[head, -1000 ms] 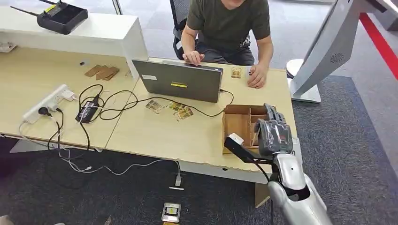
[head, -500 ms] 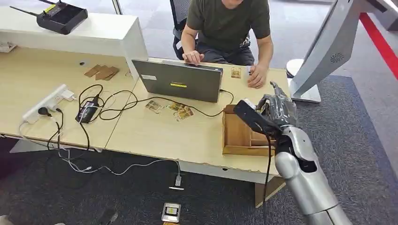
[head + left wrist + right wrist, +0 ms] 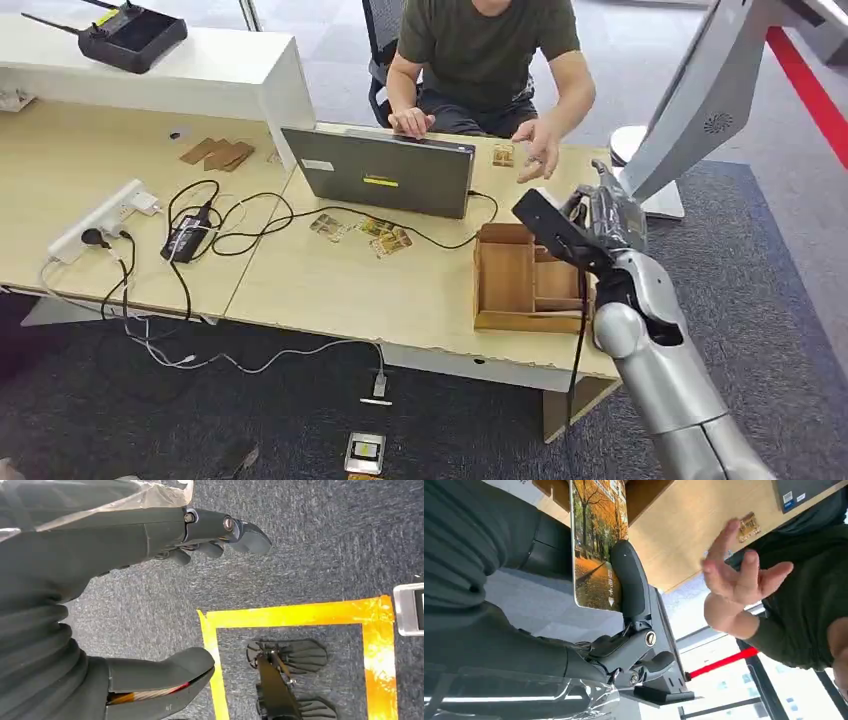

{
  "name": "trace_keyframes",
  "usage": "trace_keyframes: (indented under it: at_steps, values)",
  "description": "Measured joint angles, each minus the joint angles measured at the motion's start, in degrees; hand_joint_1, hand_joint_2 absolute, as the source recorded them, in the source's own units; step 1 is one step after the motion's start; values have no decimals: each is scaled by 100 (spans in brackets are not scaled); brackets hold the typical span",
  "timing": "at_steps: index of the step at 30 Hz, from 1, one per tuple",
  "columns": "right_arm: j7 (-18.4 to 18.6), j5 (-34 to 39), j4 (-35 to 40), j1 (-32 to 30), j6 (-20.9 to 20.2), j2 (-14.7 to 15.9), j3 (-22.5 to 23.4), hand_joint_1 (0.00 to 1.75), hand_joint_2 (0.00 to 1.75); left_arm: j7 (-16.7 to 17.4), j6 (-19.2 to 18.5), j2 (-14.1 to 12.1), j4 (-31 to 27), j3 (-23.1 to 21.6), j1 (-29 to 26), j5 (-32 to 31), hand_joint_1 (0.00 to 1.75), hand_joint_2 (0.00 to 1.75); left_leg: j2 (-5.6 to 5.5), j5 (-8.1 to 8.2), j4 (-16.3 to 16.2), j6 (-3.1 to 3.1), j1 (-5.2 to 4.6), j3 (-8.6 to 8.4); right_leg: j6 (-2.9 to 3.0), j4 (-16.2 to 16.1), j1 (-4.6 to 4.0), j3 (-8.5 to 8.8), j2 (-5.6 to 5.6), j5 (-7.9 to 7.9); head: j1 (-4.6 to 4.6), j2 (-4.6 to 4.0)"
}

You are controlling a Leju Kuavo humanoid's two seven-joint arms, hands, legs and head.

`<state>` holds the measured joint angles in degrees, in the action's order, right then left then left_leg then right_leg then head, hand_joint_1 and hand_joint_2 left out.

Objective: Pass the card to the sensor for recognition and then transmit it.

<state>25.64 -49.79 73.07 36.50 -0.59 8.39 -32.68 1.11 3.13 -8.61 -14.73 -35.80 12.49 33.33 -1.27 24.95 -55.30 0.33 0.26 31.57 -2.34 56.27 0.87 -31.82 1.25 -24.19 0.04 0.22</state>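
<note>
Left to right in the head view. Left and centre of the frame are unchanged over the last second: cables [image 3: 200,225] and the power strip [image 3: 98,218] on the desk [image 3: 330,290], loose cards [image 3: 375,236] lower-middle, laptop [image 3: 385,172] mid-frame.

Left hand [image 3: 130,600], in its wrist view, hangs over carpet and yellow floor tape [image 3: 300,615]. Fingers apart, holding nothing, so idle.

Changes are all at the right of the frame. Right hand [image 3: 605,225] has come up from the near edge of the tray [image 3: 500,322] to above its far right corner, and now sits right of centre, just below the kiosk [image 3: 700,95]. The black wrist-camera block sits left of the fingers in the head camera. The right wrist view settles it: the thumb [image 3: 631,587] presses the card [image 3: 596,540], autumn-tree print, against the hand. The card is gripped, off the tray, in the air.

The person's hand [image 3: 540,155] has lifted off the desk and now hangs open in the air, just up-left of the robot hand; also visible at [image 3: 736,577]. The two are near but not touching.

Judgement: pickup is done. I can't identify a sensor for certain, so can't say whether the scan step is complete. The raised open palm looks like the handover is being set up. Risk: the thumb-only pinch looks light, so the card could slip during the pass.
</note>
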Motion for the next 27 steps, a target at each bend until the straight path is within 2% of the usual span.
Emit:
trace_keyframes:
  at_steps: [11, 12, 13, 14, 24, 27]
  values:
    - [42, -101, -87, 11, 0, 90, -18, 175, 175, 33, -7, 28, 0, 0, 48, -55, 0, 175, 0, 0, 0, 0, 0, 0, 0, 0, 0, 0, 0, 0, -2, 0]
    - [44, -107, -98, 12, 0, 90, -26, 168, 175, 33, -9, 31, 0, 0, 50, -57, 0, 175, 0, 0, 0, 0, 0, 0, 0, 0, 0, 0, 0, 0, -2, 0]
    - [48, -114, -101, 12, 0, 92, -35, 14, 175, 33, -11, 33, 0, 0, 51, -57, 0, 175, 0, 0, 0, 0, 0, 0, 0, 0, 0, 0, 0, 0, 0, 0]
    - [48, -118, -105, 12, 2, 94, -39, 0, 175, 33, -11, 35, 0, 0, 51, -57, 0, 175, 0, 0, 0, 0, 0, 0, 0, 0, 0, 0, 0, 0, -2, 0]
    - [74, 208, -225, -5, 324, 158, 33, 0, 175, 42, -9, 55, 0, 0, 52, -74, 0, 175, 0, 0, -1, 0, 0, -1, 0, -1, 1, -1, 0, 0, 0, 0]
    - [79, 565, -273, -73, 696, 228, 169, 0, 175, 44, -9, 61, 0, 0, 51, -77, 0, 175, -1, 0, -2, 0, 0, -1, 0, -3, 1, -1, 0, 0, -2, 0]
